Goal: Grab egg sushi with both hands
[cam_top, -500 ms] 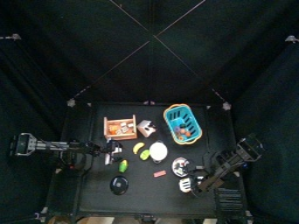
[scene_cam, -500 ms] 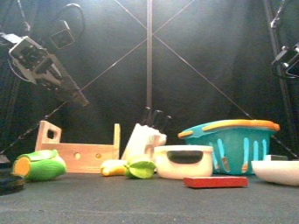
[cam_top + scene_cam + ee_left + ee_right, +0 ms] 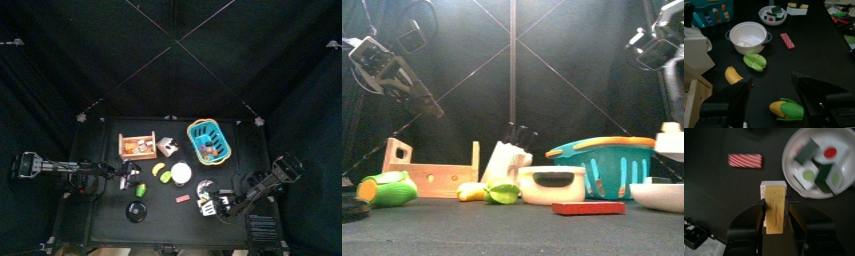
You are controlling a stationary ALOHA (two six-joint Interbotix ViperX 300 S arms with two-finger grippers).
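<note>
Right gripper: jaws closed on the egg sushi, a yellow slab on a white rice block, gripped by its two long sides and lifted clear of the table. Directly beyond the held piece, as the right wrist view has it, lies the white plate of assorted sushi pieces (rim partly out of frame), and beside that plate a red-striped block lies flat on the table, apart from the plate.

Left gripper: jaws spread wide, holding nothing, above the table on the far side of the white bowl from the plate. Between its jaws the corn cob lies on the table. Past it, towards the white bowl, lie a green leafy piece and a yellow banana-like piece, neither touching the bowl.

From above, the white bowl sits near the table's middle; the teal basket stands just behind it, the wooden tray to its rear left, and the plate to its front right, near the right arm.
</note>
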